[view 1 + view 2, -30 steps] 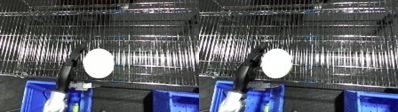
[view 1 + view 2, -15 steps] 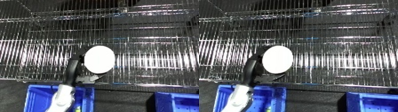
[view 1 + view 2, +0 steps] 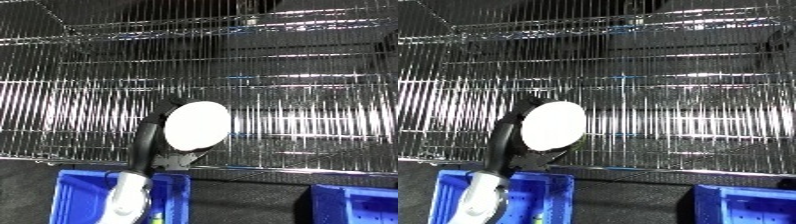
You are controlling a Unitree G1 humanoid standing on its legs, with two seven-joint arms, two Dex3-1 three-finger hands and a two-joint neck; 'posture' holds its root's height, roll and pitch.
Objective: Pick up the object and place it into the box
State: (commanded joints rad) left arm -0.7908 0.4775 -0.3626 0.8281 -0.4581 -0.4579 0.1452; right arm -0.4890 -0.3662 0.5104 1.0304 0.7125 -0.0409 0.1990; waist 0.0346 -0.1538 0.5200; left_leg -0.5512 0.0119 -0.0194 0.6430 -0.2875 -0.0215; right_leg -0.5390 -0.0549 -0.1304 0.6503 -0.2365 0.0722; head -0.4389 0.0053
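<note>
A white, flat oval object [image 3: 197,125] is held up in front of the wire shelf [image 3: 302,90], its broad face towards me. My left hand [image 3: 149,142] is shut on it, with black fingers curving up its left edge and the thumb under its lower edge. The white and silver forearm rises from the lower left, over a blue bin [image 3: 78,192]. The hand and object hang above that bin's far right corner. My right hand shows in neither view.
A second blue bin [image 3: 355,202] sits at the lower right. The chrome wire shelf fills the upper and middle view, with another rack level [image 3: 620,25] behind it. Dark floor lies between the two bins.
My left hand still holds the white object; it stands above the shelf's front edge as before. The view has tilted up a little, and slightly more forearm shows.
</note>
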